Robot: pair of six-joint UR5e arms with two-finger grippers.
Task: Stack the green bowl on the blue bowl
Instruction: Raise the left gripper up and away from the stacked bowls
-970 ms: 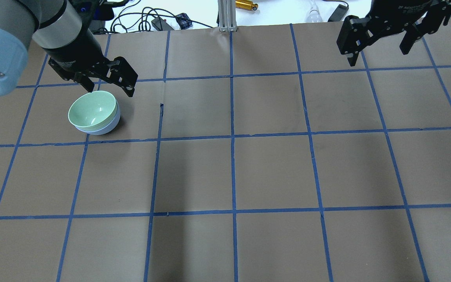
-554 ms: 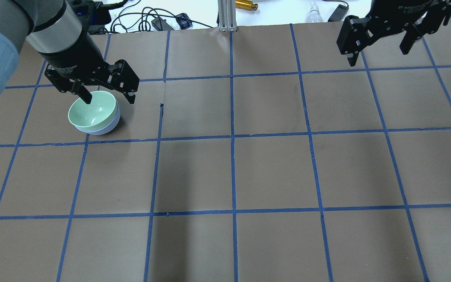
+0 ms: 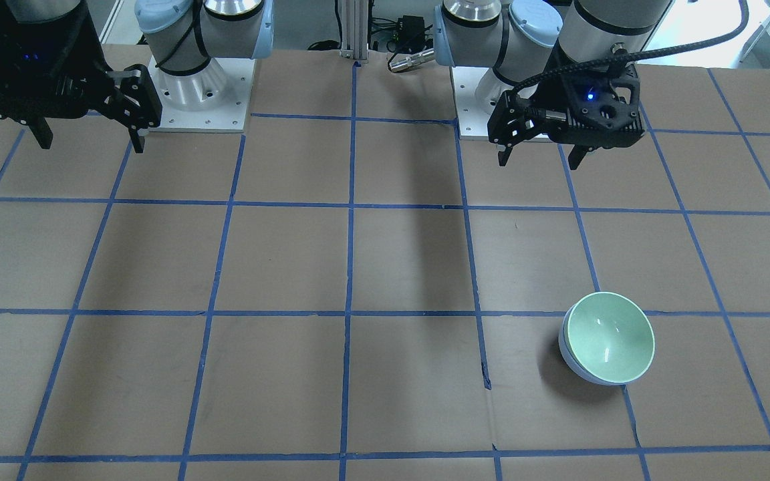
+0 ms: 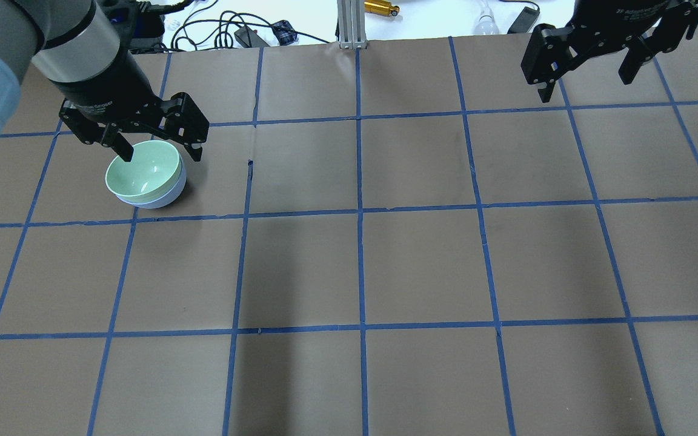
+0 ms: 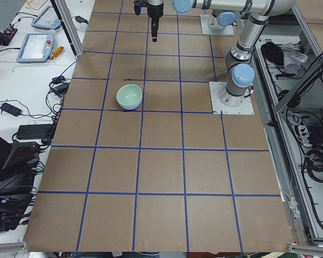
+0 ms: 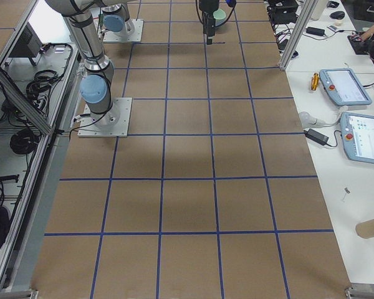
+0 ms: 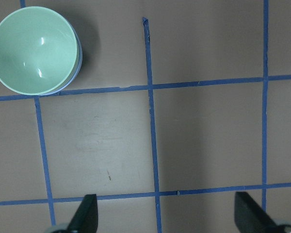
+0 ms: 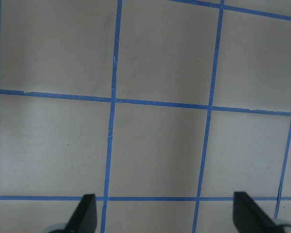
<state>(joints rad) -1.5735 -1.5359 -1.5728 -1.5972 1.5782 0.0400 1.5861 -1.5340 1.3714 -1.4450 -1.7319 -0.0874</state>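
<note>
Retreating is the step in hand, by my reading: the green bowl [image 4: 143,169] already sits nested inside the blue bowl [image 4: 170,195], only a crescent of blue showing under its rim, so the stacking itself looks done. The left gripper [image 4: 160,155] hangs with its jaws spread wide and nothing between them. In the front-facing view it is well apart from the pair, which stands below it and ahead of it, on the side away from the robot's base. Its own wrist camera agrees, showing both fingers [image 7: 85,213] over bare table [image 4: 422,266] while the bowls lie beyond the fingertips and off to one side. One finger only seems to cross the green rim in the overhead view. The right gripper [image 4: 585,88] is likewise spread and empty, with no bowl near it; the stack is far across the table on its left-arm side. What remains seems small: carry the left arm clear toward a rest pose without dipping back toward the rim, since a glossy nested bowl would likely rock or slide if clipped. Against the earlier overhead pictures, the left gripper has shifted a little down and to the left in the view and its wrist has turned slightly. The two bowls have kept their place and their nesting, and the right gripper has not moved.
</note>
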